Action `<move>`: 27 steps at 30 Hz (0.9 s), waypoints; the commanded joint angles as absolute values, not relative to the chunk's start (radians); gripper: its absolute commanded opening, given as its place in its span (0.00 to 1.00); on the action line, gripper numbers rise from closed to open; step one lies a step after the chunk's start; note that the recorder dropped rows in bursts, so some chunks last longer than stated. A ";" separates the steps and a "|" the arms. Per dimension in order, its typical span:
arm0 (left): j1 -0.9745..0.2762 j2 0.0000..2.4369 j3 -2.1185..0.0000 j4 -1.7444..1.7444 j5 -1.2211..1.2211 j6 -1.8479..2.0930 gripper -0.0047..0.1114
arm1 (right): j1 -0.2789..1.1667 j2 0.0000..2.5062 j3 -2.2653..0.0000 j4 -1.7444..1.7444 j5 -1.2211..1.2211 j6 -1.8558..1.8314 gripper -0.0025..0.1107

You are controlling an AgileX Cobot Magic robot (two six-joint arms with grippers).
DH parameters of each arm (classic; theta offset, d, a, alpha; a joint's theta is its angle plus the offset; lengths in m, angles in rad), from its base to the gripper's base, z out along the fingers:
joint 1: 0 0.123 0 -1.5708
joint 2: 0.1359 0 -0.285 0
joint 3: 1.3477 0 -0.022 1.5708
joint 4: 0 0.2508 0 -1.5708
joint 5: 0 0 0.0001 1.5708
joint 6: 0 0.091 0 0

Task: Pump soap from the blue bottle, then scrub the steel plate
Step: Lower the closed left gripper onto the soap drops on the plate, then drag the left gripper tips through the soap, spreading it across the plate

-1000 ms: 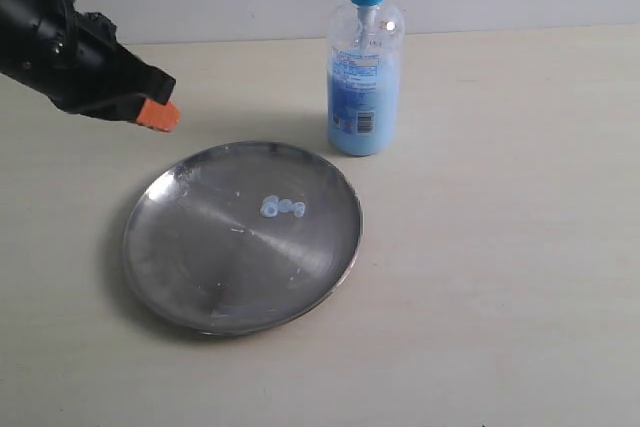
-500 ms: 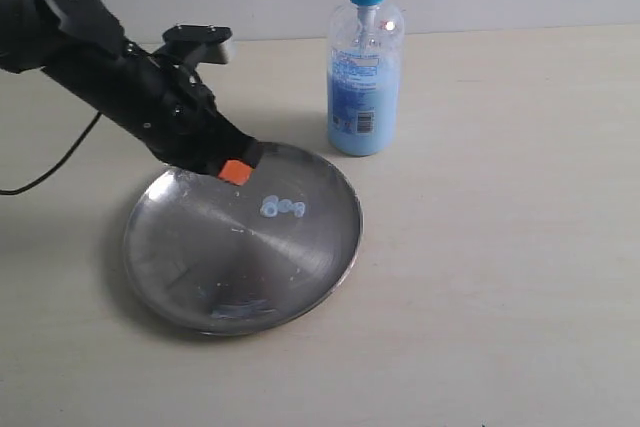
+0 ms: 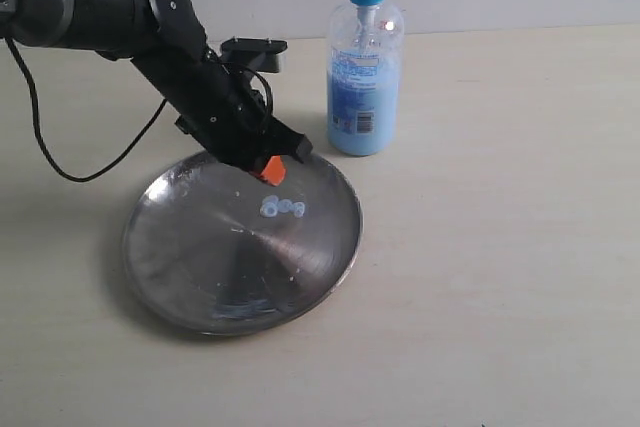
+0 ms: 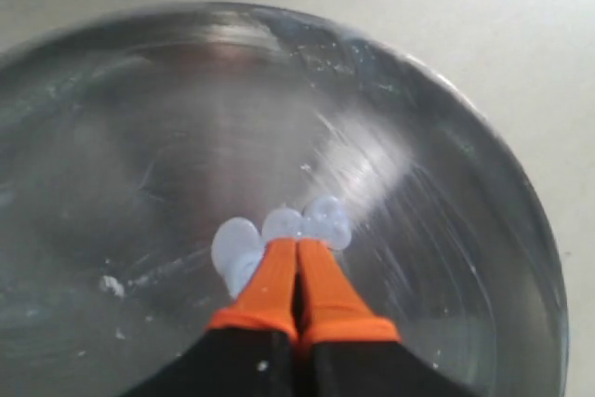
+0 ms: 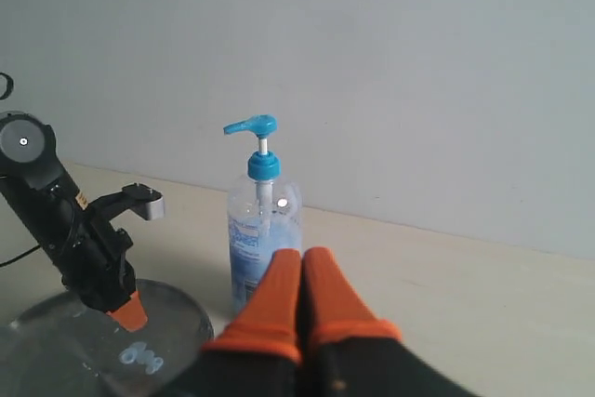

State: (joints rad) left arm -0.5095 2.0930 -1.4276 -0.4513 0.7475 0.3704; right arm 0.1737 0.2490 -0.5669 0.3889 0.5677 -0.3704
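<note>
We found the steel plate lying on the table, left of centre in the exterior view. The pump bottle stood upright on the table just behind the plate's right rim. The soap lay in the plate, toward its back. The left gripper hung over the plate, just behind the soap.

OBSTACLES: blue bottle upright just behind far rim of steel plate; left arm slanting over its far-left part | FREE: plate's near half; counter right of plate and bottle
</note>
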 commanded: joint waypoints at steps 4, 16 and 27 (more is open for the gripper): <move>-0.513 2.152 -1.433 -0.448 0.760 0.331 0.04 | 0.175 0.243 -0.564 0.381 0.564 -0.357 0.02; -0.513 2.158 -1.433 -0.443 0.754 0.329 0.04 | 0.175 0.243 -0.564 0.382 0.564 -0.354 0.02; -0.513 2.177 -1.433 -0.404 0.742 0.329 0.04 | 0.175 0.243 -0.564 0.385 0.566 -0.355 0.02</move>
State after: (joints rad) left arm -0.5095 2.1707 -1.4299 -0.4029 0.7265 0.3361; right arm 0.1737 0.2490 -0.5669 0.3868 0.5698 -0.3563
